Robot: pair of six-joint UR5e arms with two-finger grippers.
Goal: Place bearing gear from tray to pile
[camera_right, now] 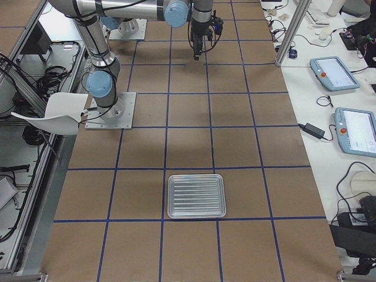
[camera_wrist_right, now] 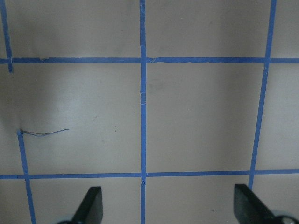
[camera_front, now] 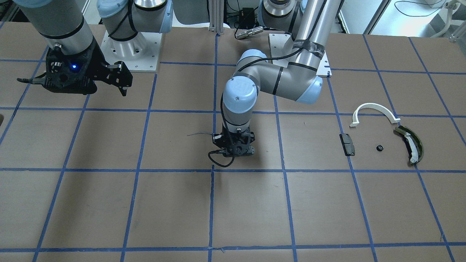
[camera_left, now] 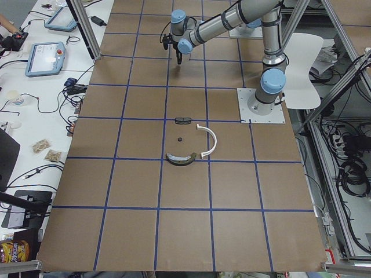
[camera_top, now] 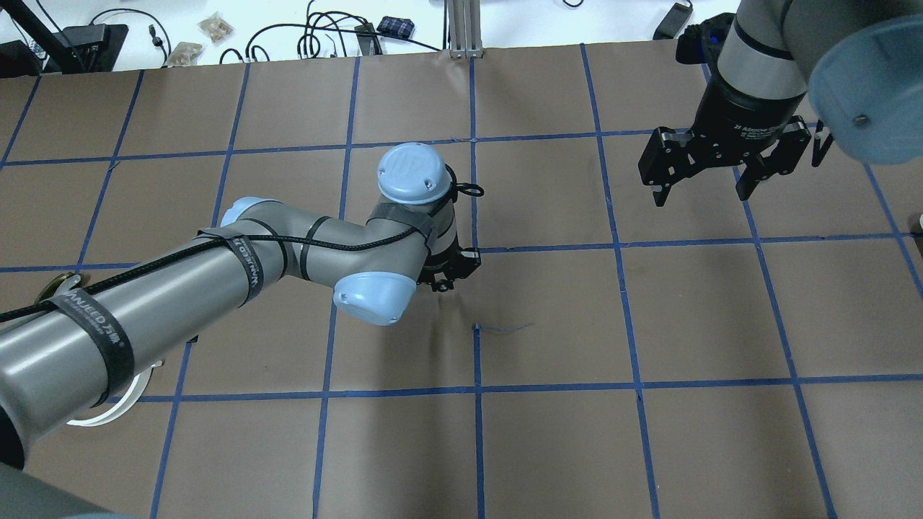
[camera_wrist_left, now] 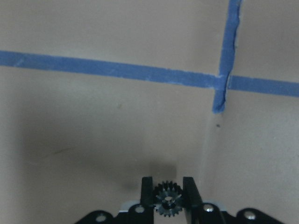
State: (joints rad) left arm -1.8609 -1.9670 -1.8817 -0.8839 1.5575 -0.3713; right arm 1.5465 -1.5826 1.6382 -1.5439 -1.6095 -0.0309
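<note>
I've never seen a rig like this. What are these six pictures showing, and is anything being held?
Two robot arms work at a brown table taped into blue squares. Four pictures come from fixed cameras (front, overhead, both table ends), two from cameras on the wrists. The left gripper is shut on a small gear. The right gripper hangs open. On the table lie a metal tray and loose parts: a white arc, a dark block, an olive piece.

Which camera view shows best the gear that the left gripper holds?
The left wrist view: the gear sits clamped between the fingers of the left gripper, teeth visible. In all other views it cannot be seen.
</note>
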